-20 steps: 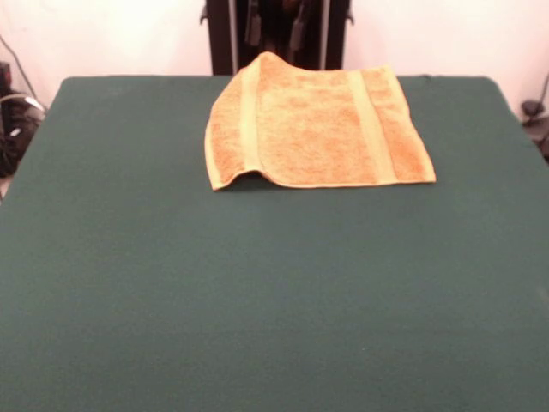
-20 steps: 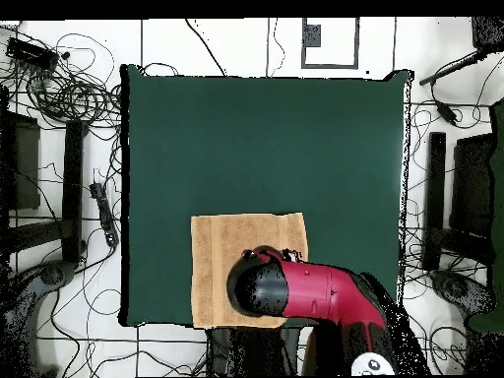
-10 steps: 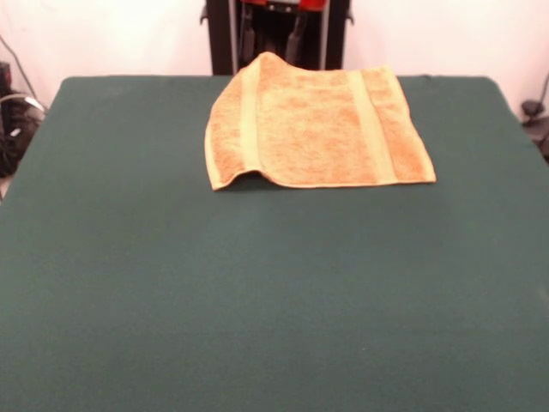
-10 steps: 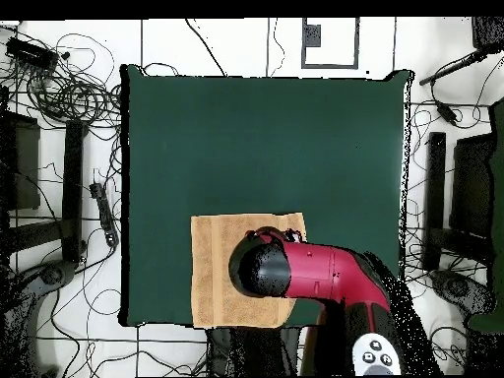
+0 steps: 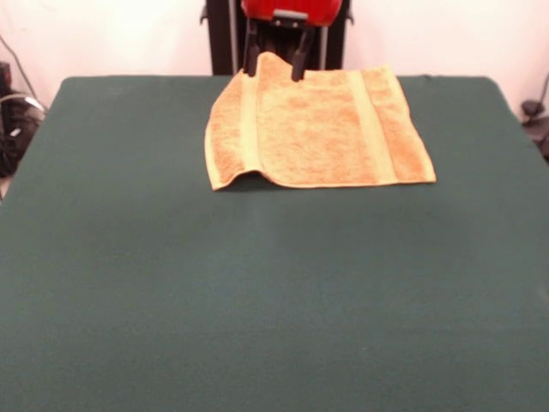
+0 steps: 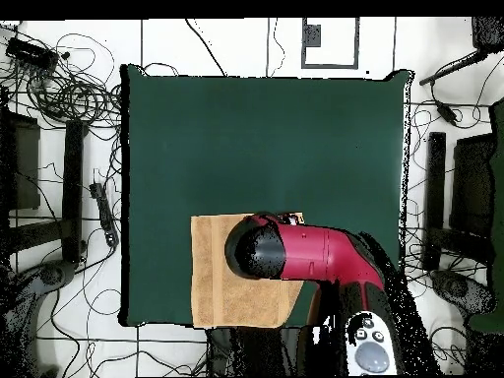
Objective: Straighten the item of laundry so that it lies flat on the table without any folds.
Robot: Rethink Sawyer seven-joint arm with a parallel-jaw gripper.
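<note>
The golden-orange item of laundry [image 5: 319, 129] lies at the far middle of the green table [image 5: 257, 292]. Its far left corner is turned under, with a raised hump there and a curled near-left corner. Pale woven bands run across it. My gripper [image 5: 274, 62] hangs over that far hump, open, its two black fingers [image 5: 251, 57] straddling the raised fold. From above, the red arm's dark head [image 6: 258, 247] covers the gripper and the towel's right part; the towel [image 6: 212, 278] shows beside it near the table's [image 6: 266, 138] bottom edge.
Cables lie tangled on the floor on both sides of the table [image 6: 69, 94]. Black stands [image 6: 71, 187] flank it left and right [image 6: 435, 197]. A white sheet with a dark square [image 6: 330, 41] lies beyond the table's top edge.
The arm has come forward over the towel; its red head and both fingers now show in the front view. From above, its head has shifted away from the base. The towel has not moved.
</note>
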